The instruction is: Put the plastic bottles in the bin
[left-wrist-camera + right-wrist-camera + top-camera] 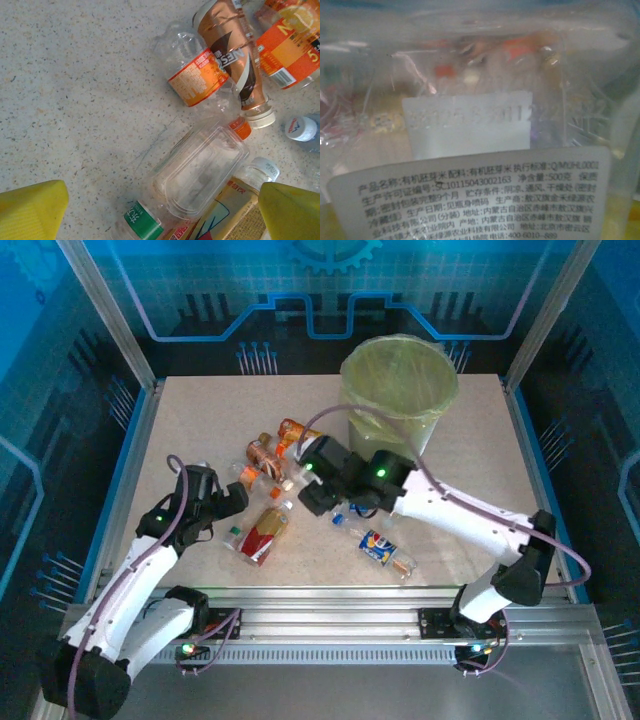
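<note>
Left wrist view gives you the left gripper (pixel 160 195), jaws spread over a clear bottle (pixel 202 167); overhead you see the right gripper (pixel 318 500), its jaws impossible to tell.

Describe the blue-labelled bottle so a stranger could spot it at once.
Start at the round grey-green bin lined with a yellow-green bag. Straight toward the table's near edge, a clear plastic bottle lies apart. It has a blue label; the bottles left of it are orange, brown or red.
</note>
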{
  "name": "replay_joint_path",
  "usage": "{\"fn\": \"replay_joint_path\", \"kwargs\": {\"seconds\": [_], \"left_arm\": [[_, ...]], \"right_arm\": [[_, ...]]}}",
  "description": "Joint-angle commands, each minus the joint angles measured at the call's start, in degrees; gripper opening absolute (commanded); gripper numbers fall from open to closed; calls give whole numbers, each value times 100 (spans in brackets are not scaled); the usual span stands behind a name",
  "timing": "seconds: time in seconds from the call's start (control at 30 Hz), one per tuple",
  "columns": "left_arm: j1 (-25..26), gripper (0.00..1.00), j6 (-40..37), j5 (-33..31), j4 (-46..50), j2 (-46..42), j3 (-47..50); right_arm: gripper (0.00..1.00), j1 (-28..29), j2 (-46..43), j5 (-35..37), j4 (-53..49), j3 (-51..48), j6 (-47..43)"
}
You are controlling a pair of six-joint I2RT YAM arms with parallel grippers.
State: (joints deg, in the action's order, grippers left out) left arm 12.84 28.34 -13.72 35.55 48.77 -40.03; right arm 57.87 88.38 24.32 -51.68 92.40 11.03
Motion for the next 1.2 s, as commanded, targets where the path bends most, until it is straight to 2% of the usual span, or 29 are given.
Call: {"fn": "replay_joint_path", "kwargs": {"seconds": [0.0, 0.13, 0.33, 0.63, 0.93, 1.17], "left_arm": [[-50, 99, -107, -61, -165, -126, -91], [-56, 99, -76, -34, -391, -234, -52], [-56, 99, -26, 104, -932, -419, 52], [-56, 99, -136, 80, -1433, -546, 184], [-56, 99, -191, 67, -1754, -702, 356], [-63, 99, -256, 62, -1814, -703, 391]], "right_arm": [[54, -306, -153, 355, 200, 641, -608], [53, -937, 106, 259, 399, 1487, -1005], [51, -1935, 934, -112, 423, 2908, -1134], [51, -2972, 2339, -288, -238, 4490, -1045], [56, -3623, 2824, -1028, -927, 4587, -807], [59, -3990, 2878, -1467, -1207, 4148, -847]]}}
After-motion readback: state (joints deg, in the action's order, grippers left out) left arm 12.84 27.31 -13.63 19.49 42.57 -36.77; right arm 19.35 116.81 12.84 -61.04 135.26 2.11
